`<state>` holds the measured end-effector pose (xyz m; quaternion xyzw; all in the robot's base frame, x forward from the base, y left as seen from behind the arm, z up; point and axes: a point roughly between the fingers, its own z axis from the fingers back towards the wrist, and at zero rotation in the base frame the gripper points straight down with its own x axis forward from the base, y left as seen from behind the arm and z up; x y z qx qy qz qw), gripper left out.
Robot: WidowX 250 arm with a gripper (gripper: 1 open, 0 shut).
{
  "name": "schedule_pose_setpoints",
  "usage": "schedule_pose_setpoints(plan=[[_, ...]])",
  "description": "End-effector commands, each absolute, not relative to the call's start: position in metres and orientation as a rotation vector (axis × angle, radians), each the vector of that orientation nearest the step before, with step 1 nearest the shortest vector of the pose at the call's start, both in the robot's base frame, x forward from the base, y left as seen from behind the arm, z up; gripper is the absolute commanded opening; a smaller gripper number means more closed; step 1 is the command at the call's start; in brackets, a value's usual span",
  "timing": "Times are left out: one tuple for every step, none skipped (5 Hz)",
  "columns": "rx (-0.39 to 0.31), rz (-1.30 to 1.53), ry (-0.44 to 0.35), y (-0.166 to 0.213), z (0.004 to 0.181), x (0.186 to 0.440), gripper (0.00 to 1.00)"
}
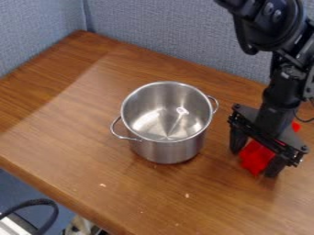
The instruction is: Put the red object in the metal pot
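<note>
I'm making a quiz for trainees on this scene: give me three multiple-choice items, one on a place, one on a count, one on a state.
1. Where is the red block?
A. inside the pot
B. on the table right of the pot
C. on the floor

2. How many side handles show on the pot?
A. none
B. two
C. four

3. How does the claw stand?
A. open, fingers either side of the block
B. shut and far above the table
C. inside the pot

Answers:
1. B, the block sits on the table beside the pot, whose inside is bare metal.
2. B, one small handle shows at each side of the rim.
3. A, the dark fingers stand apart with the red block between them.
</note>
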<state>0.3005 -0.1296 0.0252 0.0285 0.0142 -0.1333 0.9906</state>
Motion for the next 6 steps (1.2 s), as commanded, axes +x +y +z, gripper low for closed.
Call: schedule_pose_setpoints(plan=[[0.04,-0.269,-0.018,-0.131,0.036,0.311,0.0],[0.044,-0.268,-0.009,-0.128,0.039,0.31,0.0],[0.049,-0.267,0.0,-0.125,0.042,0.309,0.0],[0.054,-0.268,0.009,-0.122,0.048,0.308,0.0],[0.058,-0.268,0.016,-0.12,0.053,0.306,0.0],[0.061,-0.268,0.017,-0.116,0.059,0.304,0.0]])
